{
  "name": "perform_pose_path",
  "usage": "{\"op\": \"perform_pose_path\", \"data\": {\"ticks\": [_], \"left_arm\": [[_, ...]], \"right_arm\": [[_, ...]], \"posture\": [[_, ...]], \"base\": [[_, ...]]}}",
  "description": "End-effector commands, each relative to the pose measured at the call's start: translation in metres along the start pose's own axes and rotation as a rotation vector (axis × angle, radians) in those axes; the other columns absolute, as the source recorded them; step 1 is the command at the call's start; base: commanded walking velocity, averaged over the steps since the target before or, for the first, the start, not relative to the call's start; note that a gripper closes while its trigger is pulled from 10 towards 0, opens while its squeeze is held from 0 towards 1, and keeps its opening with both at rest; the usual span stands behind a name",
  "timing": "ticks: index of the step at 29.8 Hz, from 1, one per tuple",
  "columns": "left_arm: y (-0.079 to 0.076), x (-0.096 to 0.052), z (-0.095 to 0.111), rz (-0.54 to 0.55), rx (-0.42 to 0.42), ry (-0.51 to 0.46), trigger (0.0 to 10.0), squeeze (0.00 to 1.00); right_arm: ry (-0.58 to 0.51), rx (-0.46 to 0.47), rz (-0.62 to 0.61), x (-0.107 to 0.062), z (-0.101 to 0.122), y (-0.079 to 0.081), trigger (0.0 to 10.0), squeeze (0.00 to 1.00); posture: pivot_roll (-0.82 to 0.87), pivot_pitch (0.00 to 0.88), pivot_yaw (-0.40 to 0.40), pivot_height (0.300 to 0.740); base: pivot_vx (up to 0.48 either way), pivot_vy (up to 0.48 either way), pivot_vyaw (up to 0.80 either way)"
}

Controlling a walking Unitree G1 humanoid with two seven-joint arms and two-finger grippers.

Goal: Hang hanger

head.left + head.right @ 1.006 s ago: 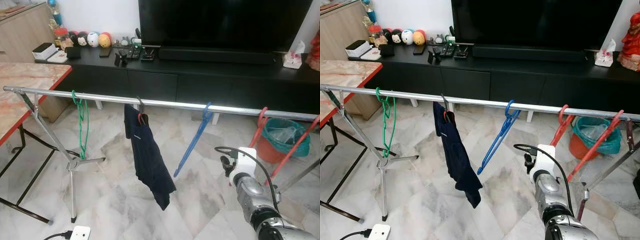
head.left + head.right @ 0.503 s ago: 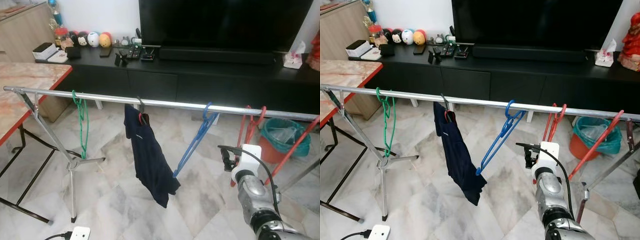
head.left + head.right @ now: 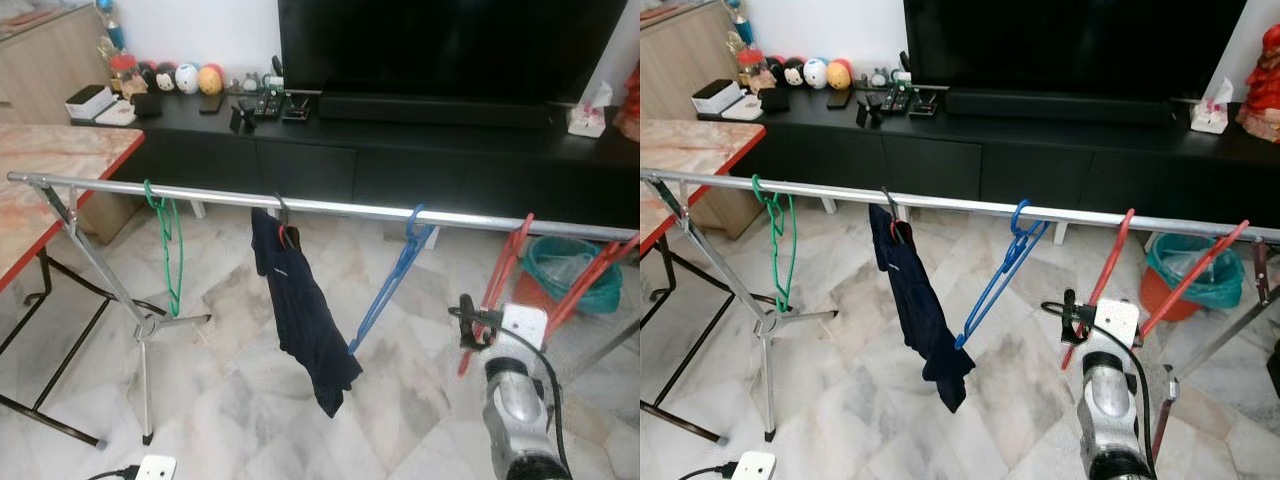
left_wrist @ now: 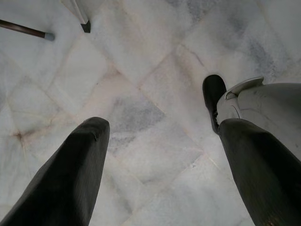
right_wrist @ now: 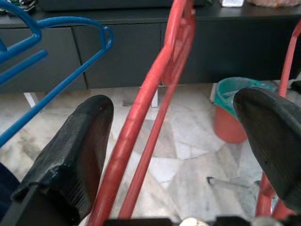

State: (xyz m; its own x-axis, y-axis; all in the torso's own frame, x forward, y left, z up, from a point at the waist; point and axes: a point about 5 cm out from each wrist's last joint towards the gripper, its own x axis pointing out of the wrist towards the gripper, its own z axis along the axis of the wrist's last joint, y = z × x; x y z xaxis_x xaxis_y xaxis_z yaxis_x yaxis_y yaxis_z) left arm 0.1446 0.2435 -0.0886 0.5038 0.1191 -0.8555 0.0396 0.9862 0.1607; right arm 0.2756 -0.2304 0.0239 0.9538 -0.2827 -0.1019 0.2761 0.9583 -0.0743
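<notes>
A silver clothes rail [image 3: 330, 207] crosses the room. On it hang a green hanger [image 3: 170, 250], a dark garment [image 3: 300, 310] on its own hanger, a blue hanger [image 3: 385, 290], a red hanger [image 3: 497, 280] and a second red hanger [image 3: 590, 275] at the far right. My right gripper [image 5: 174, 103] is raised just below the rail and stands open. The first red hanger [image 5: 160, 94] passes between its fingers [image 5: 80, 141] without being clamped. My left gripper [image 4: 164, 127] hangs low and open, over the marble floor [image 4: 141, 70] beside my foot [image 4: 214, 94].
A black TV console [image 3: 400, 150] runs behind the rail. A teal-lined bin [image 3: 570, 270] stands at the right. A red-edged marble table [image 3: 60, 170] is at the left, beside the rack's tripod leg [image 3: 145, 330]. A white power strip [image 3: 155, 467] lies on the floor.
My right arm has moved rightward, up to the first red hanger, which has swung and now sits between the fingers. The garment and the blue hanger sway slightly.
</notes>
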Motion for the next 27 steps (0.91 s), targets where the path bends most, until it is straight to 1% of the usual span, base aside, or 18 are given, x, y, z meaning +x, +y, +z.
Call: {"op": "perform_pose_path", "data": {"ticks": [1, 23, 24, 25, 27], "left_arm": [[0.001, -0.001, -0.005, 0.001, 0.004, 0.019, 10.0, 0.0], [0.001, -0.001, -0.005, 0.001, 0.003, 0.019, 10.0, 0.0], [0.0, -0.001, -0.005, 0.004, 0.003, 0.016, 10.0, 0.0], [-0.001, -0.001, -0.005, 0.01, 0.0, 0.009, 10.0, 0.0], [-0.002, -0.001, -0.004, 0.017, -0.007, -0.003, 10.0, 0.0]], "right_arm": [[-0.044, -0.005, 0.005, 0.002, 0.007, 0.003, 10.0, 0.57], [-0.061, -0.017, -0.008, -0.001, 0.007, 0.004, 10.0, 0.57], [-0.056, -0.043, -0.044, -0.008, 0.001, -0.002, 10.0, 0.0], [0.062, -0.066, -0.102, -0.026, -0.026, -0.015, 10.0, 0.0], [0.217, -0.087, -0.18, -0.053, -0.059, -0.03, 10.0, 0.0]], "posture": [[0.0, 0.0, 0.039, 0.74], [0.0, 0.0, 0.039, 0.74], [-0.01, 0.0, 0.036, 0.74], [0.0, 0.0, 0.019, 0.74], [0.0, 0.0, 0.019, 0.74]], "base": [[0.0, 0.0, 0.0], [0.0, 0.0, 0.0], [0.0, 0.0, 0.0], [0.0, 0.0, 0.0], [0.0, 0.0, 0.0]]}}
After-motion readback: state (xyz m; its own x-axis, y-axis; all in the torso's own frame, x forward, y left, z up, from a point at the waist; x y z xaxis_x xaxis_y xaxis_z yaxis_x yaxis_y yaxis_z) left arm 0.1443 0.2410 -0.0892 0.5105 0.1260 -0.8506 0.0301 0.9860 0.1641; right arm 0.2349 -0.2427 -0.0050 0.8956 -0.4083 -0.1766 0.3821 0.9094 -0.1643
